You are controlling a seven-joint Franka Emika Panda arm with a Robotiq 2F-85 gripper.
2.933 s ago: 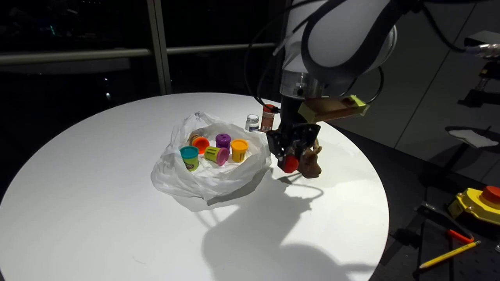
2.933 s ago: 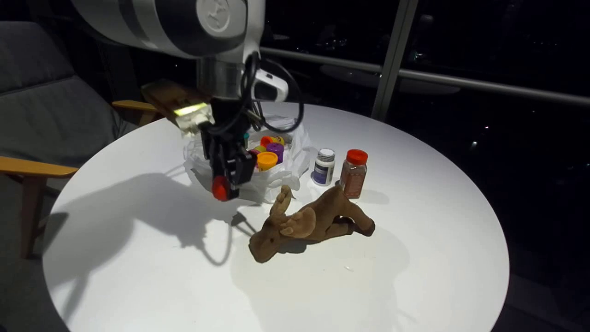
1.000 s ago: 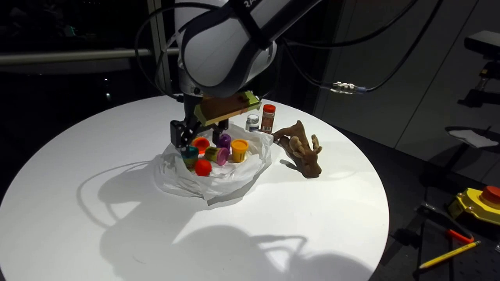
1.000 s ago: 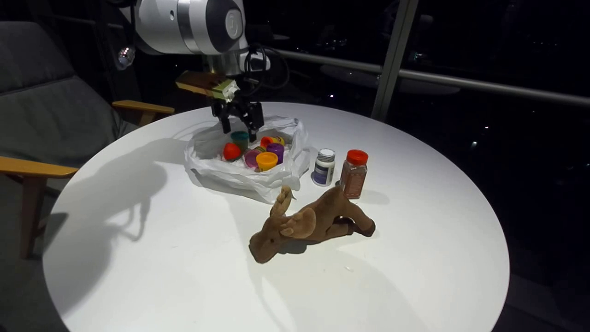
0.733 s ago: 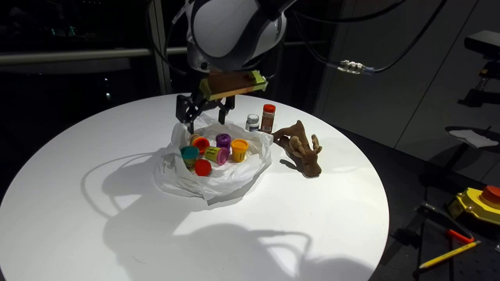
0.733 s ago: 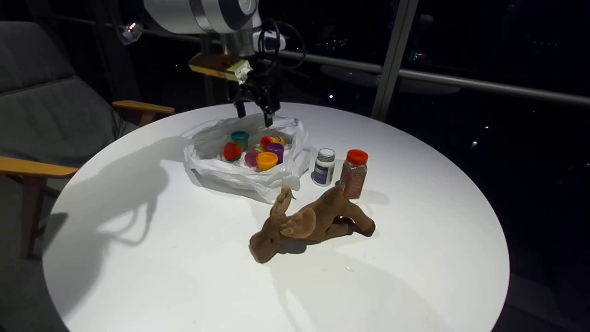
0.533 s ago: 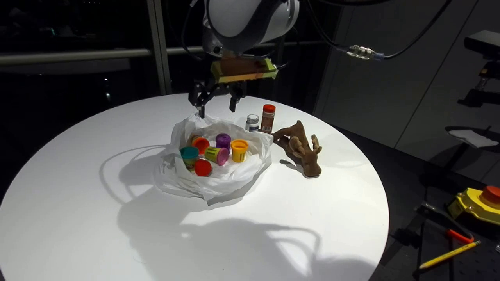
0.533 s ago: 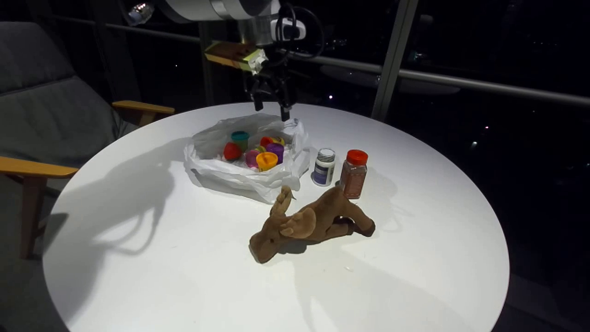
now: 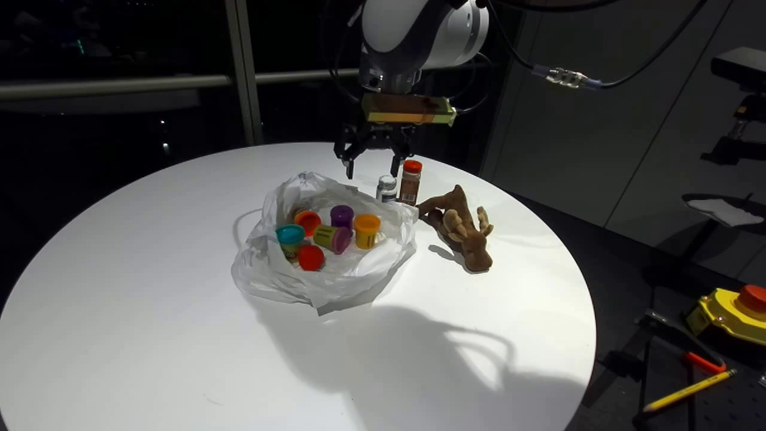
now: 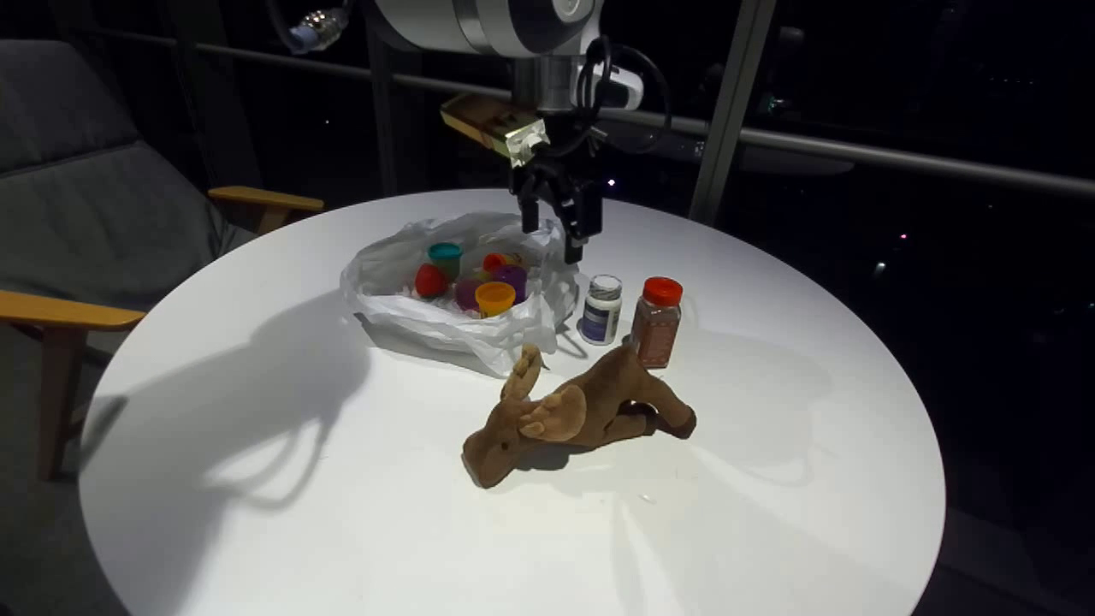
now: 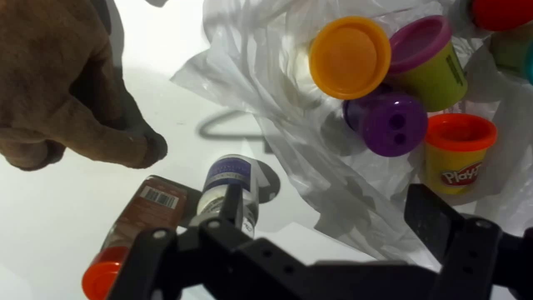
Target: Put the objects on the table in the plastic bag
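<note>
"Play-" on the yellow tub (image 11: 454, 157)

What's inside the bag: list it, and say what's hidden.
In the bag: an orange tub, a purple tub, a pink-lidded tub, a red-lidded tub, a teal-lidded tub and a red object. Anything beneath them is covered and cannot be seen.

The white and black arm (image 9: 419, 42) reaches in from the top in both exterior views. Its black gripper (image 9: 372, 171) hangs under it and points down, its two fingers (image 11: 431, 218) spread wide apart.
</note>
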